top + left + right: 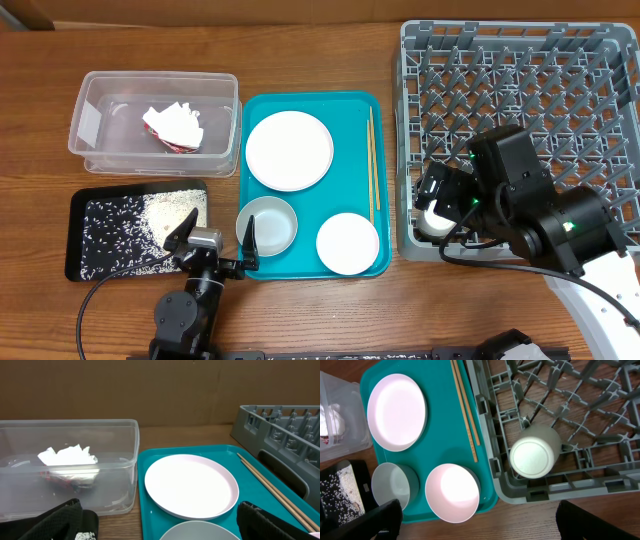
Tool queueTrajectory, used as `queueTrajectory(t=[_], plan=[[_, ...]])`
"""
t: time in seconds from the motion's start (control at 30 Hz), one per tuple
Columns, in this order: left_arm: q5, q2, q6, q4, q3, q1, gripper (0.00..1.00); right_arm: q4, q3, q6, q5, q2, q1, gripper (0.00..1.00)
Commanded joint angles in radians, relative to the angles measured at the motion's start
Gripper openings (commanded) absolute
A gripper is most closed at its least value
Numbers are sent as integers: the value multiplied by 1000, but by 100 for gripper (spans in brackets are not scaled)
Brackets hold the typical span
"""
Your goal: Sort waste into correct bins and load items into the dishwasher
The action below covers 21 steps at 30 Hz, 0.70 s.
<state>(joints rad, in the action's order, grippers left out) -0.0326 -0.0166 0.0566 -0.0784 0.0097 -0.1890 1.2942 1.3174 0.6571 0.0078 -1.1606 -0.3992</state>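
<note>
The clear tub [95, 95] holds the red-and-white wrapper and white napkin [175, 128]. Rice grains lie on the black tray [95, 215]. The plate [289, 150], grey bowl [267, 223], pink bowl [347, 243] and chopsticks [372, 165] rest on the teal tray. The white cup [535, 457] lies in the front left corner of the grey dish rack [520, 90]. My right gripper [480, 530] is open and empty, hovering over that corner. My left gripper [215, 238] is open and empty, raised between the black tray and the grey bowl [200, 532].
The teal tray [350, 115] sits between the tub and the rack. In the left wrist view the tub [115, 435] is to the left, the plate [190, 485] ahead and the rack [280, 425] to the right. Bare wooden table runs along the front edge.
</note>
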Motion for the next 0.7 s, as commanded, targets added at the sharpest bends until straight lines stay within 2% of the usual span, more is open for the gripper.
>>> queueTrajectory(t=[0.0,0.37,0.67], plan=[[11,12,18,5,-5,6,100,-6,11,-2,13,3,1,100],[11,12,18,5,-5,6,100,-10,11,6,0,3,1,100],[11,12,18,4,-5,6,100,-153,11,9,-13,3,1,100]])
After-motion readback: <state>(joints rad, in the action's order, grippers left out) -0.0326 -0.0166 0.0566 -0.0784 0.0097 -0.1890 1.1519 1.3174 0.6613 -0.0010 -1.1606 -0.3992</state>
